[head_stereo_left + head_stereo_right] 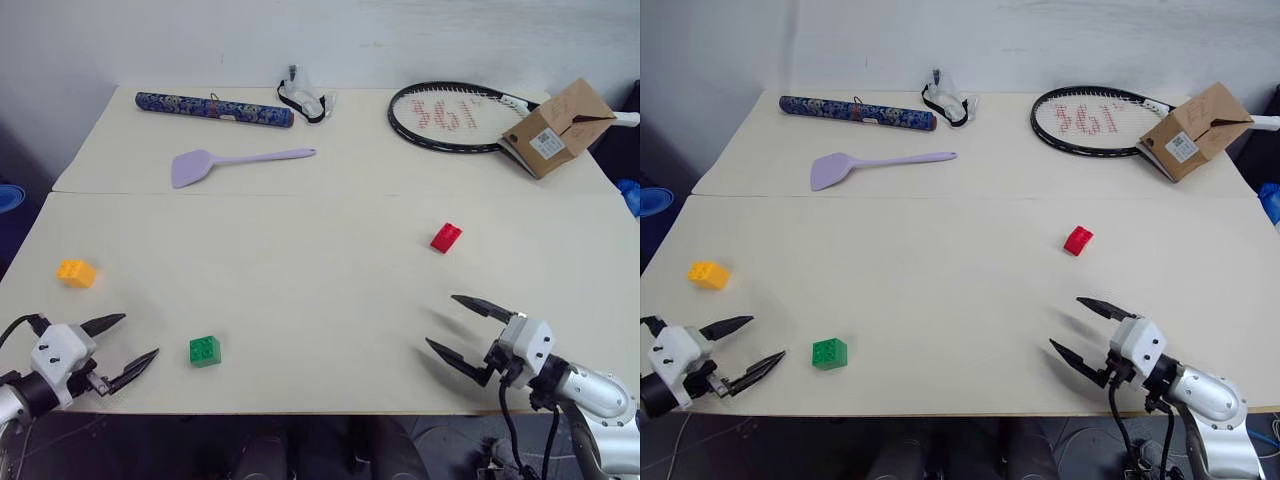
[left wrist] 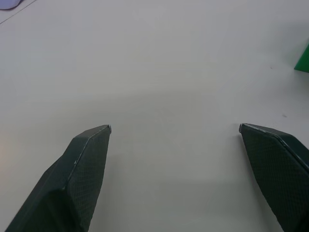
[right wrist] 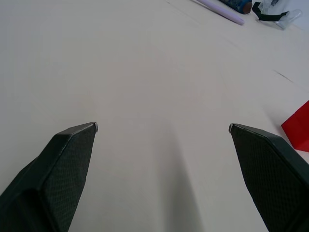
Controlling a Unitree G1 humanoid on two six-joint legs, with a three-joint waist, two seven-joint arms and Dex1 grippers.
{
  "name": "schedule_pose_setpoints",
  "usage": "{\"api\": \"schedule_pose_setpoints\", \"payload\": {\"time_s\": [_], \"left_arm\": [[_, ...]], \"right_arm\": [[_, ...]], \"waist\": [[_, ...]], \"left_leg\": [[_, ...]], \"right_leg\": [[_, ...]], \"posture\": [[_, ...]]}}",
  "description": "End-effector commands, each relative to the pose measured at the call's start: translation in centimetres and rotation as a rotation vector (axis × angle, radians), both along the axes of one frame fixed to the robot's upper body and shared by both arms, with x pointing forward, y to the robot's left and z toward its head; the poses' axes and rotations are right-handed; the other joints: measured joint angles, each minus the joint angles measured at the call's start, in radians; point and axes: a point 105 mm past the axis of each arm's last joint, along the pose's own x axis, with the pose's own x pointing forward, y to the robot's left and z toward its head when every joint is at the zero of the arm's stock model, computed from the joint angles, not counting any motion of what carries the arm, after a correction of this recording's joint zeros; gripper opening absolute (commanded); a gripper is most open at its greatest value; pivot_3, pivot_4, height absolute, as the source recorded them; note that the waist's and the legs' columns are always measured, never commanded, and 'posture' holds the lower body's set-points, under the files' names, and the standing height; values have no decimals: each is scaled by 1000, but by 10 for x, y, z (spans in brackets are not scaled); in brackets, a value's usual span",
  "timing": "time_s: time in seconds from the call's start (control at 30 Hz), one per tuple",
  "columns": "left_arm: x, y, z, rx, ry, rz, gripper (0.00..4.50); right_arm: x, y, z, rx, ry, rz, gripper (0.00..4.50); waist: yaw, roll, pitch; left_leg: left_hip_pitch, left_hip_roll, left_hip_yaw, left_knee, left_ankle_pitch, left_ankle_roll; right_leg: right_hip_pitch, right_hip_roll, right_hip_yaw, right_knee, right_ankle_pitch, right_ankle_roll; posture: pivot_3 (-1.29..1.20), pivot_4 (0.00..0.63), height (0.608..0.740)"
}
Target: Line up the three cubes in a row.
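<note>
Both grippers empty with fingers spread wide, hovering at the near edge of the table (image 1: 320, 290): left gripper (image 1: 138, 338) at the left corner, right gripper (image 1: 440, 322) at the right. Cubes scattered, not in a row: green cube (image 1: 205, 351) just beside the left gripper, yellow-orange cube (image 1: 76, 273) near the left edge, red cube (image 1: 446, 237) mid-right, beyond the right gripper

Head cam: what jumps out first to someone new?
Three small cubes lie scattered on the near table: yellow cube at left, green cube near the front edge, red cube at right. Both grippers, left gripper and right gripper, hover open and empty at the front corners.
</note>
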Motion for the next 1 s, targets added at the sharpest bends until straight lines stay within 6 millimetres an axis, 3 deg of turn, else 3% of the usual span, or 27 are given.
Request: {"api": "schedule_pose_setpoints", "payload": {"time_s": [0.03,0.2,0.3,0.4,0.57,0.7,0.9,1.0], "left_arm": [[3,-1,9,1,-19,-21,4487],[16,-16,34,-163,-24,-95,4487],[31,-41,59,-220,-91,-195,4487],[39,-74,68,-207,-117,-320,4487],[47,-102,79,-245,-113,-441,4487],[50,-113,84,-269,-99,-492,4487],[53,-136,85,-305,-59,-584,4487],[56,-144,92,-322,-73,-610,4487]], "right_arm": [[-3,2,11,-11,-33,-3,4500],[-7,-19,24,29,-39,-115,4500],[-15,-51,28,70,-43,-282,4500],[-28,-81,15,111,-13,-438,4500],[-35,-94,2,133,18,-502,4500],[0,-82,19,166,-10,-413,4500],[85,-68,58,67,34,-284,4500],[118,-62,68,20,91,-238,4500]], "waist": [[0,0,0],[6,0,0],[8,0,0],[9,0,0],[-7,0,0],[-30,1,0],[-25,3,1],[-15,3,1]], "left_leg": [[0,0,0,0,0,0],[0,0,0,1,0,0],[0,0,0,1,0,0],[0,0,-1,1,0,0],[0,0,2,1,1,-1],[2,0,3,1,2,-2],[2,0,4,1,5,-1],[-1,0,2,3,6,-1]], "right_leg": [[0,0,0,0,0,0],[0,0,0,0,0,0],[1,0,0,1,0,0],[1,0,0,0,0,0],[1,2,1,2,0,0],[1,2,3,4,0,0],[-1,2,4,5,0,0],[-2,3,2,6,0,0]], "posture": [[0,150,740],[0,150,740],[0,150,740],[0,150,740],[0,150,740],[0,150,740],[0,150,740],[0,150,740]]}}
